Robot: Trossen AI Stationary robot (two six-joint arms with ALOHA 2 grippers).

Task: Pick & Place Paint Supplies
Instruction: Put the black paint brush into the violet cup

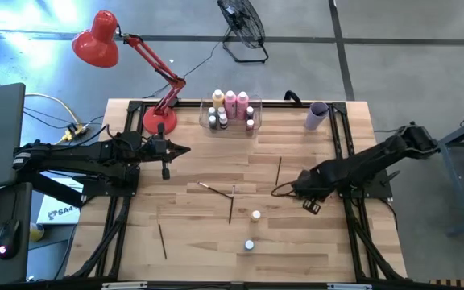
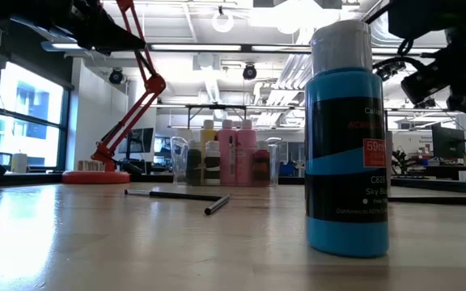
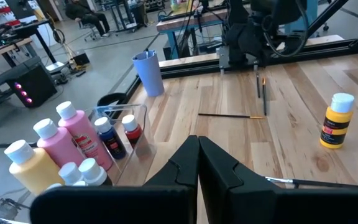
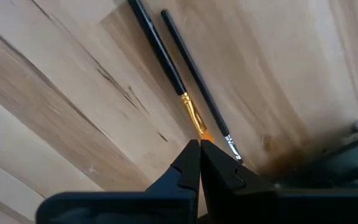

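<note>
My right gripper (image 4: 199, 144) is shut and points down over two thin paintbrushes (image 4: 166, 59) lying side by side on the table, right of centre (image 1: 279, 171). Its tips stand at the gold-banded brush's bristle end. My left gripper (image 3: 197, 152) is shut and holds nothing, hovering level at the table's left (image 1: 166, 153). More brushes (image 1: 213, 189) (image 1: 162, 240) lie flat mid-table. A tiny yellow bottle (image 3: 337, 121) and a tiny blue bottle (image 2: 346, 137) stand upright near the front. The clear bin (image 1: 230, 113) at the back holds pink and yellow bottles. My right gripper's shut fingertips (image 4: 191, 155) come from above at the orange bristle end (image 4: 201, 127) of the gold-banded brush. The fingers do not touch it. The brush lies flat on the table.
A lilac cup (image 1: 316, 115) stands at the back right, and a red desk lamp (image 1: 158, 121) stands at the back left beside the bin. Black rails (image 1: 345, 145) run along both table sides. Bare wood lies between the brushes and the bin.
</note>
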